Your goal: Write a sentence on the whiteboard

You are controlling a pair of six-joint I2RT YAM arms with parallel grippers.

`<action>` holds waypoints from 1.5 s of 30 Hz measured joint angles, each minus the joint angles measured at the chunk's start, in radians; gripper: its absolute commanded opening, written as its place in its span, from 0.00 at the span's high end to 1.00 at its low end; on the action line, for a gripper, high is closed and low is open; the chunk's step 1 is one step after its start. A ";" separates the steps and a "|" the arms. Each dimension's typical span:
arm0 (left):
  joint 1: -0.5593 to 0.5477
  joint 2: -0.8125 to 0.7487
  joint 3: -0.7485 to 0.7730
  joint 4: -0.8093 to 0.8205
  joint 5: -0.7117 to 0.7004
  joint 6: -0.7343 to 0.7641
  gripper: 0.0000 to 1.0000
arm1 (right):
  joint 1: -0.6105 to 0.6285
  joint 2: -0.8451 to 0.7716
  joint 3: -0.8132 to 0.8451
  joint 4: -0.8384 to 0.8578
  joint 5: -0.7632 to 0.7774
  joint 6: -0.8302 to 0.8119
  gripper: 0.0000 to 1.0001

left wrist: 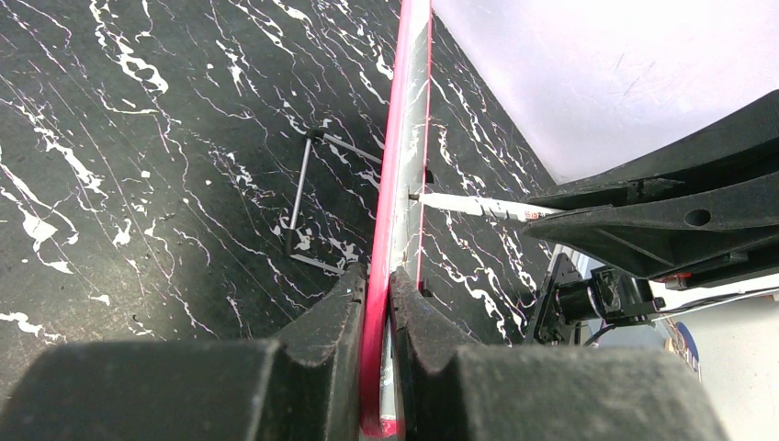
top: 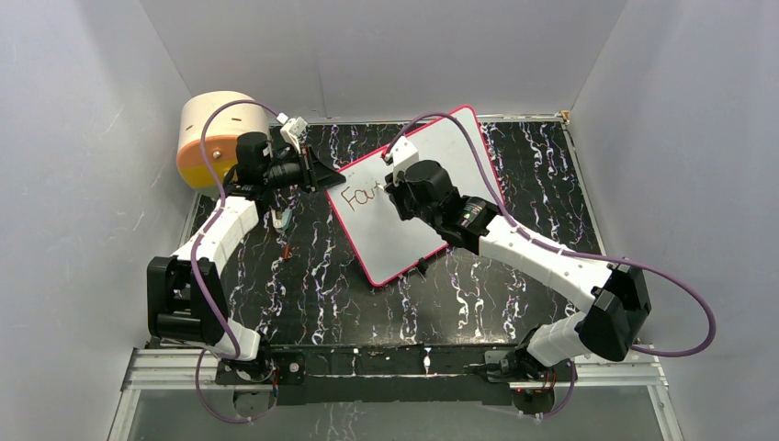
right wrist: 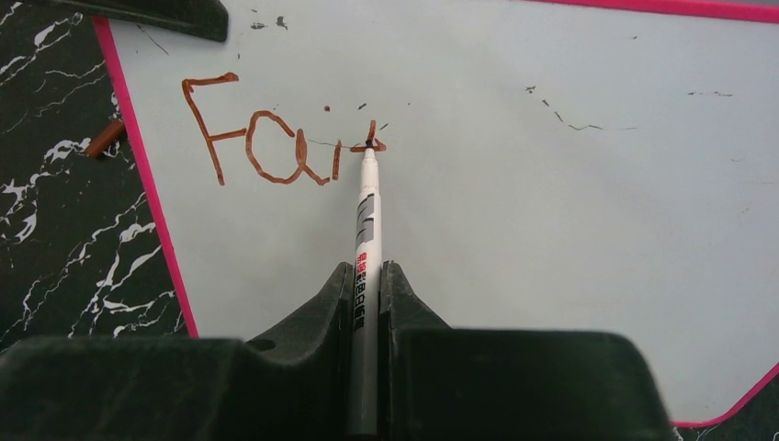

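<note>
The whiteboard (top: 418, 197) lies tilted on the dark marbled table, white with a pink-red frame. My left gripper (left wrist: 378, 276) is shut on its frame edge (left wrist: 390, 202) at the far-left corner (top: 323, 176). My right gripper (right wrist: 367, 268) is shut on a thin white marker (right wrist: 367, 220), held over the board (right wrist: 551, 211). The marker tip touches the board at a partly drawn "t". The sentence (right wrist: 276, 138) reads "Fai" plus that stroke, in brownish-red; it also shows in the top view (top: 360, 196).
A round tan-and-orange drum (top: 209, 138) stands at the back left. A small reddish marker cap (right wrist: 105, 139) lies on the table beside the board's left edge. Black clips (top: 423, 266) sit along the board's near edge. Grey walls enclose the table (top: 496, 294).
</note>
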 measured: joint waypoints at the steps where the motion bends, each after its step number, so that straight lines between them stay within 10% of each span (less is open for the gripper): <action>1: 0.000 0.000 0.000 0.000 0.000 0.000 1.00 | 0.000 0.000 0.001 -0.008 -0.003 0.000 1.00; 45: 0.000 0.001 0.001 0.000 0.002 0.002 1.00 | 0.000 -0.016 -0.003 -0.022 0.027 0.000 1.00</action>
